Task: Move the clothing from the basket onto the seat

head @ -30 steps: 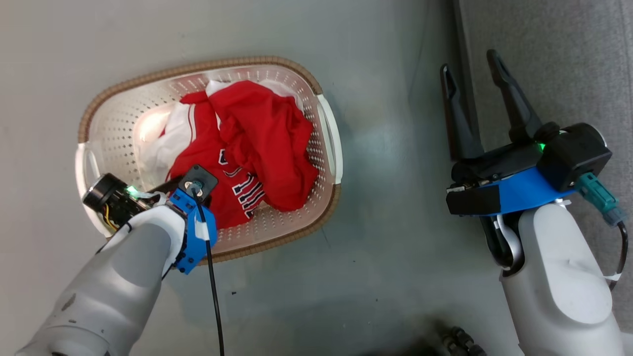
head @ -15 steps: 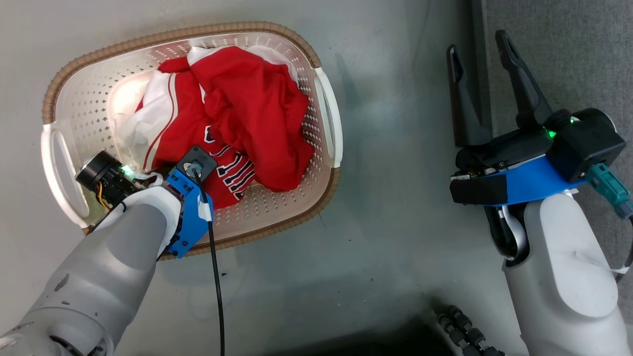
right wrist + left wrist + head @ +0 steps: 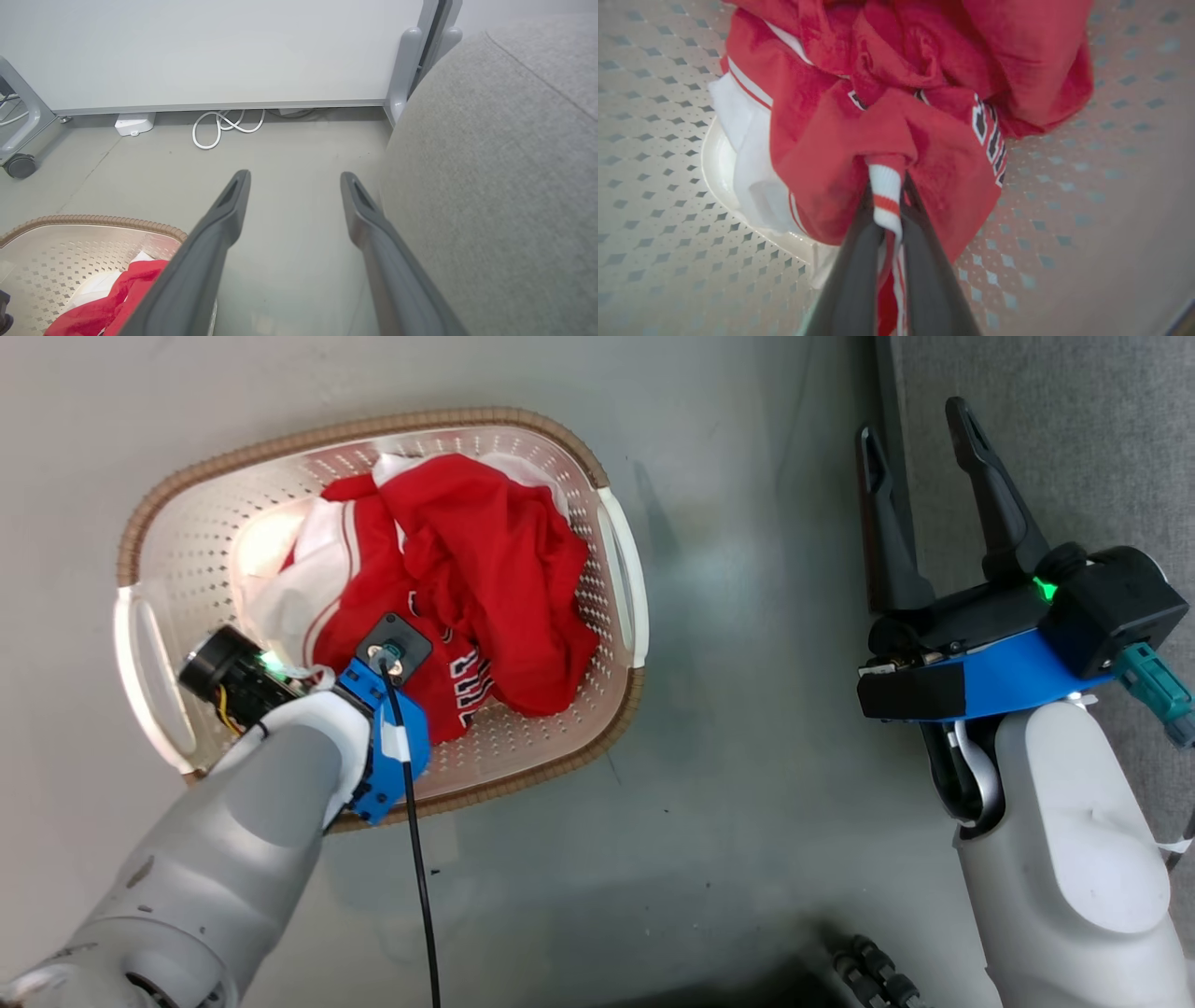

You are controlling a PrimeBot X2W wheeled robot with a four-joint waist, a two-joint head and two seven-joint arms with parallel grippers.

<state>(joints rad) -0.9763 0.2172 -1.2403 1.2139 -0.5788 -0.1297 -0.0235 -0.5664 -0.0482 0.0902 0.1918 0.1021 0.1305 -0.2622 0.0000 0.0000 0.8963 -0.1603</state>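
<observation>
The grey floor carries everything. The seat fills the right side, its rounded edge running near to far. A pale wall panel closes off the far side. The basket stands on the floor left of the seat, well apart from it, with its long axis running left to right, the left end a little nearer, and a handle at each end. The clothing lies heaped inside, towards the basket's right half: plain red on the right, white panels to the left, dark lettering on the near side. The right end effector hangs over the strip of floor at the seat's edge, fingers spread and pointing far, with nothing between them. The left end effector reaches down into the basket, pinching a white-and-red striped cuff of the clothing. A coiled white cable, a small white box and a caster wheel sit along the wall panel.
</observation>
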